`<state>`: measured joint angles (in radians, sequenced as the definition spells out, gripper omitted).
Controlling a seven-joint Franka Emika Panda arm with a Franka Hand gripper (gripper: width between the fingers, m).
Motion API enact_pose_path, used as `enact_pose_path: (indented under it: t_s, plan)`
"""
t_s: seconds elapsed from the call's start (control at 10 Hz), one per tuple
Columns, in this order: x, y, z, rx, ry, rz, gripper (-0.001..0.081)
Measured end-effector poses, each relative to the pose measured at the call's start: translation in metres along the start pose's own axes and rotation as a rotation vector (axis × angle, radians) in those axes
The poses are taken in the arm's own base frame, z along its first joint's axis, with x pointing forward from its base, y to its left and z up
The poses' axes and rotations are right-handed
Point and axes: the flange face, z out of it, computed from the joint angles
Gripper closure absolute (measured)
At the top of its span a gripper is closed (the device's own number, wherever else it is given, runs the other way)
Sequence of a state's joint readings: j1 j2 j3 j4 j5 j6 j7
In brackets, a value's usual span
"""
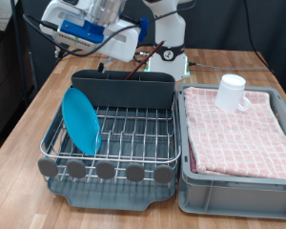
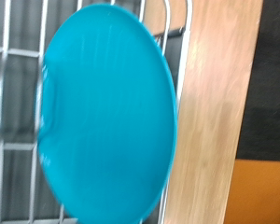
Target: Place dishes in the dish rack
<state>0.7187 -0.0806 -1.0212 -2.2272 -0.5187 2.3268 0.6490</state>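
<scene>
The light-blue plate (image 1: 81, 119) stands on edge in the left slots of the silver wire dish rack (image 1: 133, 143). It fills the wrist view as the plate (image 2: 103, 117) over the rack wires (image 2: 14, 168). The white mug (image 1: 232, 92) sits on the pink checkered cloth in the grey bin at the exterior view's right. A thin reddish-brown piece, seemingly the wooden spoon (image 1: 140, 63), stands in the rack's grey caddy (image 1: 122, 88). My gripper (image 1: 107, 65) hangs above the caddy's far left end, apart from the plate. Its fingers do not show in the wrist view.
The grey bin (image 1: 240, 176) lined with pink cloth (image 1: 240, 134) stands right beside the rack. Both rest on a wooden table (image 1: 29, 119). The robot's base (image 1: 167, 38) and cables stand at the table's far end. Round grey tabs (image 1: 105, 172) line the rack's near edge.
</scene>
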Motion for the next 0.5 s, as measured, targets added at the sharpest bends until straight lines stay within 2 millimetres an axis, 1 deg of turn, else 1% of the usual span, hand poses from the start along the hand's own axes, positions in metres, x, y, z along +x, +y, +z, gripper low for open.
enact_pose_path:
  t_s: [0.2, 0.3, 0.4, 0.5]
  plan:
    - [0.004, 0.011, -0.027, 0.011, -0.058, 0.008, 0.0004]
    - [0.005, 0.012, -0.041, 0.019, -0.071, 0.005, 0.0004]
    - [0.002, 0.008, -0.052, 0.029, -0.079, -0.009, 0.0004]
    - [-0.001, 0.006, -0.056, 0.031, -0.088, -0.024, 0.0004]
